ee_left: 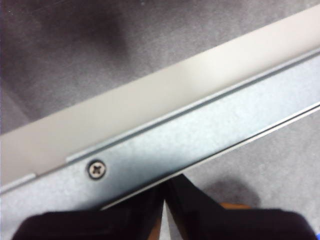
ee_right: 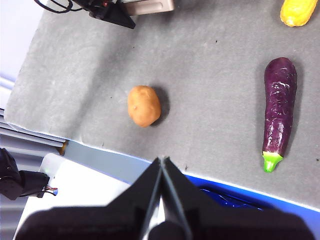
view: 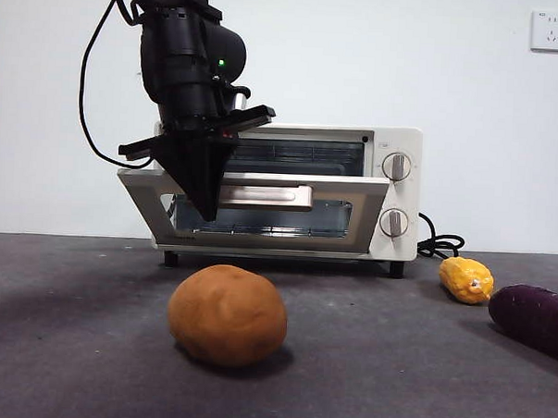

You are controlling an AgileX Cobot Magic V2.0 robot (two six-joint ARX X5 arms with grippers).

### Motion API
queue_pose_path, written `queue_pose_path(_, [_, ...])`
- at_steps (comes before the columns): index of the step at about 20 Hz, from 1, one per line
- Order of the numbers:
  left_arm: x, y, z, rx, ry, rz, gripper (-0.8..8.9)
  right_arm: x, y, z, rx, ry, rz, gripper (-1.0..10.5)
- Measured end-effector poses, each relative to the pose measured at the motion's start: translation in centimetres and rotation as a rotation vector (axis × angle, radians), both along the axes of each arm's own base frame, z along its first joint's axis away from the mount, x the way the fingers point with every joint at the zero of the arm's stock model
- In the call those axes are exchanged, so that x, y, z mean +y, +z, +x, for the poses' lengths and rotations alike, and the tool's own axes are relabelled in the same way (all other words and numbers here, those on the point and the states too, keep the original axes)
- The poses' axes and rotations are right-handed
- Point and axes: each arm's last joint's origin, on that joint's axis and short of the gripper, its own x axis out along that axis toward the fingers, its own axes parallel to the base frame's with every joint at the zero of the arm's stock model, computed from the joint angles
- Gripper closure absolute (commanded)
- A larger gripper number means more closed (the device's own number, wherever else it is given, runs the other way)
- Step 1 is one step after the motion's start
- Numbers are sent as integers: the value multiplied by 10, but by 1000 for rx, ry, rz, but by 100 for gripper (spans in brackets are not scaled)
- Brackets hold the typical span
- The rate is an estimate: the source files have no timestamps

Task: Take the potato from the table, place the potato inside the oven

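While the left gripper [view: 208, 209], jaws together, presses at the oven [view: 289, 189] door's top edge, the potato [view: 227, 315] sits on the table [view: 79, 330] with an eggplant and a yellow vegetable. It looks firm, smooth and rounded, so gripping across its middle seems safest. The right gripper [ee_right: 161, 167] waits, jaws together.

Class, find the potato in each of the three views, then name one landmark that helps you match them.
Front view: the potato sits low and centre, on the table before the oven.
Left wrist view: only an orange sliver past the jaws, probably the potato.
Right wrist view: mid-picture, left of centre.
Shared landmark: the oven door, its handle in the right wrist view.
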Motion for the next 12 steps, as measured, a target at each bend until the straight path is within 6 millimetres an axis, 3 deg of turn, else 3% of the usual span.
queue_pose_path(12, [-16,-4,-9,-21,-48,95,819,0,0,0,0,0,0,950])
